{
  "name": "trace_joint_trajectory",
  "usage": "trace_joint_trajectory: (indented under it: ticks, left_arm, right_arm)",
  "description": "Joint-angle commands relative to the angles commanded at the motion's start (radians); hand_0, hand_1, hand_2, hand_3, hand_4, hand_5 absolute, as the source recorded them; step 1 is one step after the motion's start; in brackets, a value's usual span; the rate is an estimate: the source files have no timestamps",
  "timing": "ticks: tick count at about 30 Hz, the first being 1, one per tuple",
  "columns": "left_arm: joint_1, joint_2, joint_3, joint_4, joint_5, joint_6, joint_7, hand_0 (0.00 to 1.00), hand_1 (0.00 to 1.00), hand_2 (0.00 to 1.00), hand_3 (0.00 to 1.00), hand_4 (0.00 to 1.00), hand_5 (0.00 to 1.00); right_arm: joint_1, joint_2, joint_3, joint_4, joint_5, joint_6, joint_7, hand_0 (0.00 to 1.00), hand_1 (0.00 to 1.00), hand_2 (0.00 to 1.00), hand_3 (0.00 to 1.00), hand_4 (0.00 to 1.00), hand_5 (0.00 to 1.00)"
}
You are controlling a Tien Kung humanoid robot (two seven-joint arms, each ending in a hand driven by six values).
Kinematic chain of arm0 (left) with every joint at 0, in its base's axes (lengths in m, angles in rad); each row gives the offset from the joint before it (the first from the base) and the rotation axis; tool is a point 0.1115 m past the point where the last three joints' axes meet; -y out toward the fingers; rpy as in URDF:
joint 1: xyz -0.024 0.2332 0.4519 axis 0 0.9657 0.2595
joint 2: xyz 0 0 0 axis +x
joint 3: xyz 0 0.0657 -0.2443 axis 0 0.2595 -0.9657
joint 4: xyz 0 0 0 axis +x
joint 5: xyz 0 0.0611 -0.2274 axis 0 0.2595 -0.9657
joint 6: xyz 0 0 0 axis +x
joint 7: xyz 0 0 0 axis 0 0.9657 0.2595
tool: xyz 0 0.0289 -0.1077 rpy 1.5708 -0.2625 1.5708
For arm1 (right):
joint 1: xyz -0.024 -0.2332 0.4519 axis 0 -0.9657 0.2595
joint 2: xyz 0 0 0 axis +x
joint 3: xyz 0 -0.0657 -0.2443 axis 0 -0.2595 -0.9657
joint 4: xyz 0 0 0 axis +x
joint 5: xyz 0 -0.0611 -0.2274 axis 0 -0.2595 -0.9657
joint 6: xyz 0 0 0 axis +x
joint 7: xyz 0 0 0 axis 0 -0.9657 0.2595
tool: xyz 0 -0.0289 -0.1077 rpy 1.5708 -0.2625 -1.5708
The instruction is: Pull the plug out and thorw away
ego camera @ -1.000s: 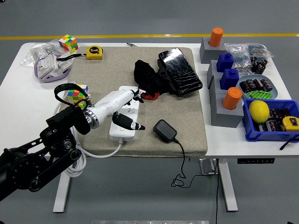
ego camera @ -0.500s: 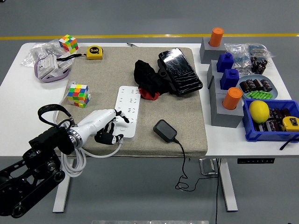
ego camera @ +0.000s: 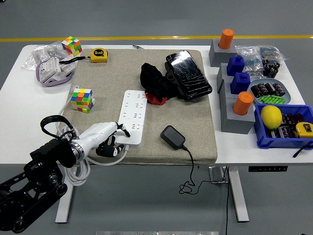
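**Clutter all around the grey mat**

Up top left, a Rubik's cube (ego camera: 71, 45) sits beside a yellow tape measure (ego camera: 99, 54). A second cube (ego camera: 81, 99) rests on the mat's left edge. Centre, a black plastic-wrapped device (ego camera: 188, 74) leans on dark cloth (ego camera: 154, 81). Far right, a lemon (ego camera: 271, 117) lies in the blue bin (ego camera: 274, 141), with an orange cylinder (ego camera: 226, 38) standing behind.

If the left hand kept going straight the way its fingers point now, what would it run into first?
Most likely the white power strip: the left hand points up and right at the strip's near end, fingertips already at its edge. Depth from this view is uncertain.
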Motion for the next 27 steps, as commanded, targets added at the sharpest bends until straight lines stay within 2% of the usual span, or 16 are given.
trace_joint_trajectory:
  ticks: [6, 21, 27]
  left_arm:
    - [-0.007, 0.002, -0.005, -0.001, -0.001, 0.001, 0.000, 0.103, 0.100, 0.168, 0.662, 0.547, 0.002]
    - [-0.012, -0.006, 0.009, 0.041, 0.013, -0.015, 0.018, 0.103, 0.093, 0.163, 0.657, 0.545, 0.002]
    - [-0.012, 0.001, -0.015, -0.008, -0.003, -0.007, 0.006, 0.104, 0.093, 0.162, 0.656, 0.544, 0.002]
  right_arm:
    - [-0.001, 0.000, 0.002, 0.000, 0.000, 0.000, 0.000, 0.619, 0.662, 0.683, 0.633, 0.986, 0.524]
    - [-0.003, 0.004, 0.003, 0.000, 0.000, 0.000, 0.001, 0.619, 0.662, 0.683, 0.632, 0.986, 0.525]
    - [-0.002, 0.004, 0.009, 0.000, -0.002, 0.000, 0.000, 0.619, 0.662, 0.684, 0.633, 0.986, 0.525]
